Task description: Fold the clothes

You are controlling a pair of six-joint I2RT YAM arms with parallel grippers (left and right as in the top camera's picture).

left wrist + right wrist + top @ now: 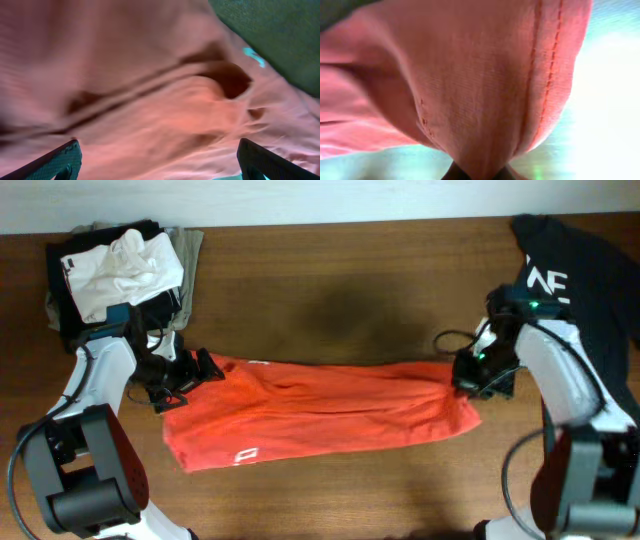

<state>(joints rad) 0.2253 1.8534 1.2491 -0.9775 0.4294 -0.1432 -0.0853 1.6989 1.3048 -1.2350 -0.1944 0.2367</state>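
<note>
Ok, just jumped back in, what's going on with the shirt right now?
The orange T-shirt lies across the table as a long band and looks folded lengthwise. The right end effector is shut on the shirt's right end, with fabric pinched between its fingers. The left end effector is open at the shirt's left end, fingers spread over the cloth and gripping nothing. A black T-shirt sits at the far right, and a pile of other clothes sits at the far left. Neither is being handled.

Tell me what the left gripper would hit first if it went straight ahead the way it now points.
The red-orange T-shirt: its wrinkled fabric fills the view ahead of the left gripper's open fingers. The blur leaves the remaining gap unclear.
</note>
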